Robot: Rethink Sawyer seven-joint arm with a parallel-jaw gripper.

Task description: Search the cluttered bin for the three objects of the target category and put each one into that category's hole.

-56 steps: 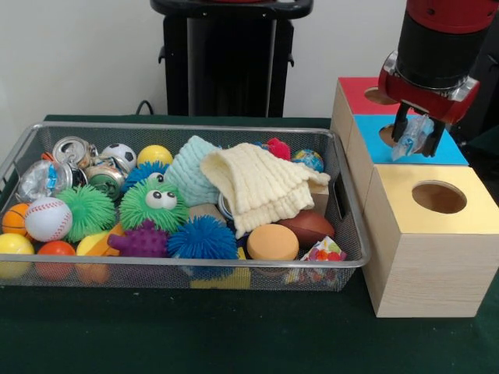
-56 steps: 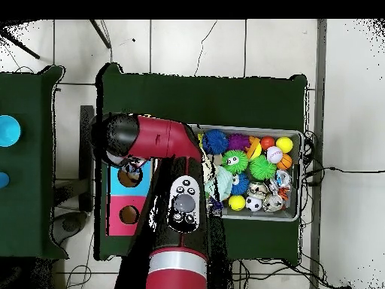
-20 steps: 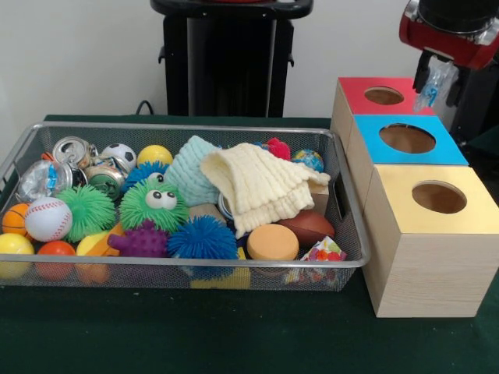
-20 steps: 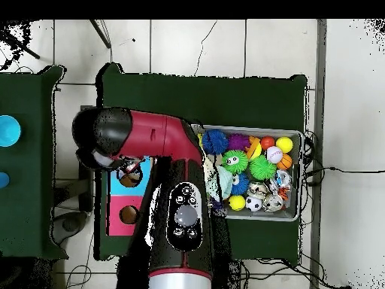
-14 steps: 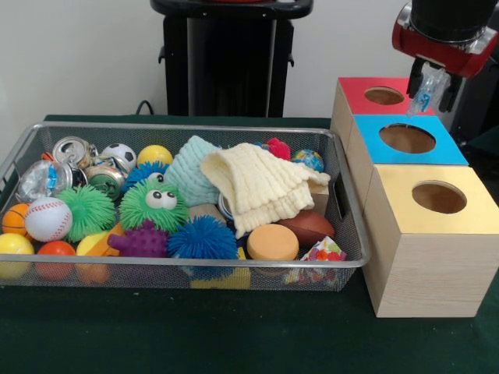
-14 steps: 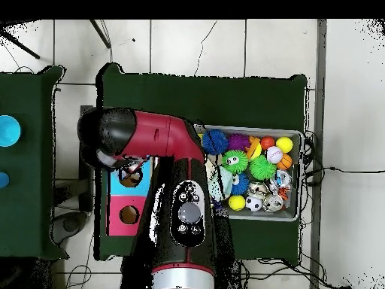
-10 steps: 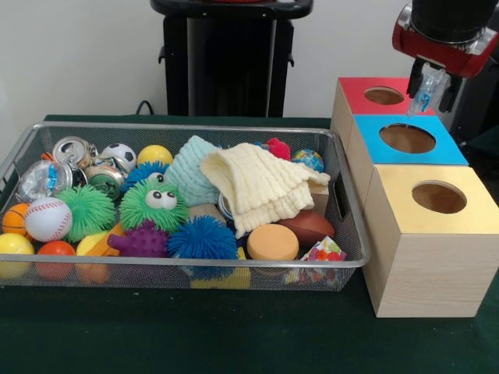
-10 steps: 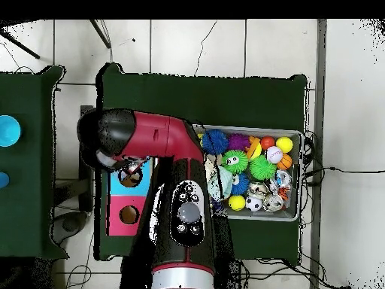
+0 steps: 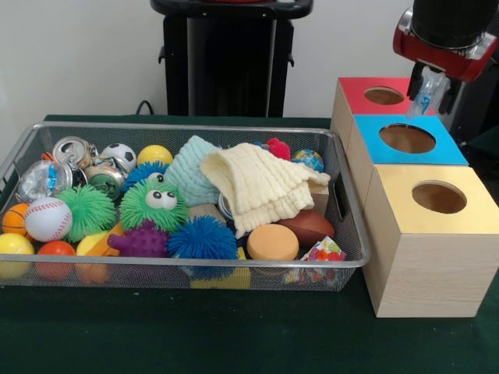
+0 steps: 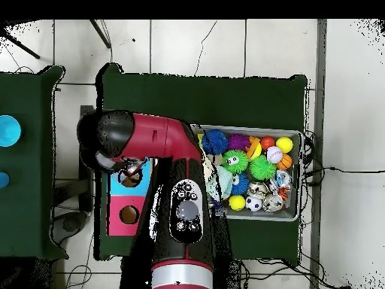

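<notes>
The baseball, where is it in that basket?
Front view: the baseball lies at the basket's left end, beside a fuzzy green ball.

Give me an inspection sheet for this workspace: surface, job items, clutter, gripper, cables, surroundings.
Surface: dark green table cover.
Job's things: wire bin full of toys; three boxes with round holes, red, blue and yellow, in a row beside it.
Clutter: cream cloth draped over the pile; spiky green ball with eyes, baseball, soccer ball, crushed cans.
Gripper: gripper above the blue box, on the side toward the yellow box, shut on a crumpled clear plastic piece.
Cables: black cable behind the bin.
Surroundings: black stand, pale wall.
</notes>
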